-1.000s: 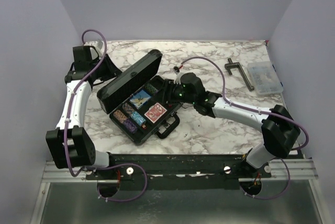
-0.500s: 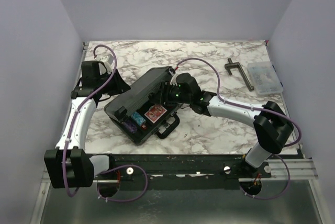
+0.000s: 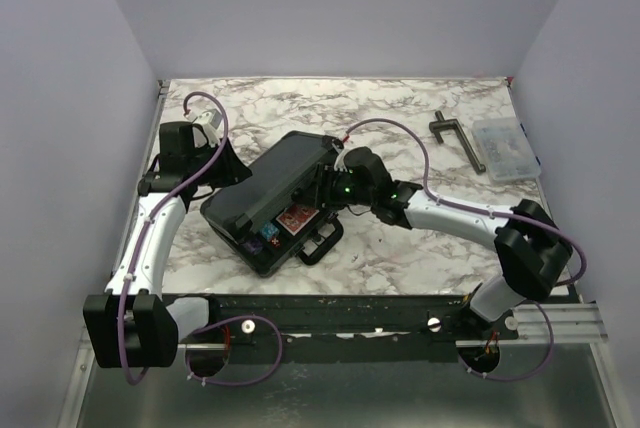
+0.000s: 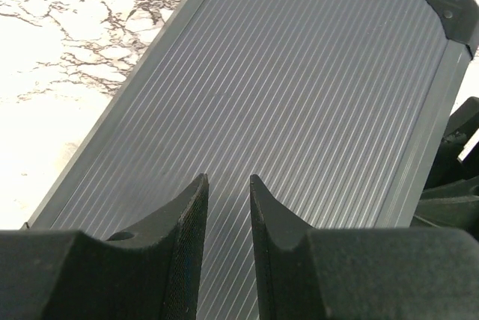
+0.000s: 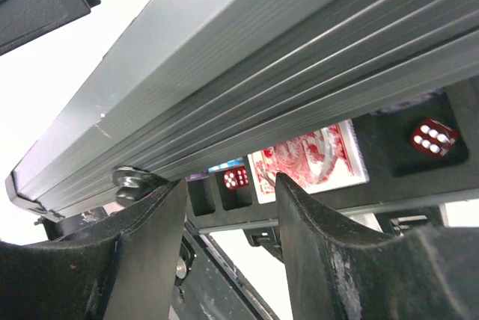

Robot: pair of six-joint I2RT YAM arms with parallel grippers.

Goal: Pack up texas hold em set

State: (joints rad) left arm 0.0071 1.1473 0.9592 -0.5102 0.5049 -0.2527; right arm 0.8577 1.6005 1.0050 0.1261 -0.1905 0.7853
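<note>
A black rectangular hard case [image 3: 278,176] lies slantwise on the white marble-patterned desk [image 3: 400,108], a little left of its middle. Its carrying handle [image 3: 320,246] points toward the near edge. The ribbed lid [image 4: 299,88] hangs tilted low over the foam-lined tray [image 3: 262,252] and is not shut, so a wedge of the inside shows along the near side.

In that gap I can see a red-backed card deck [image 5: 307,159] lying flat in its recess. Small red dice [image 5: 429,137] sit in square pockets on either side of it.

The left gripper [image 4: 228,179] sits over the outer face of the lid at its left end. Its fingers [image 4: 187,215] stand a narrow slit apart with nothing between them, and whether they touch the ribs I cannot tell. The right gripper [image 5: 228,182] is at the case's right end, just under the lid's long edge. Its fingers [image 5: 299,215] are well apart and clamp nothing.

Toward the far right corner of the desk lies a dark metal L-shaped bar [image 3: 458,138]. A clear plastic compartment box [image 3: 505,148] sits just beside it by the right edge, and both are well apart from the case.
</note>
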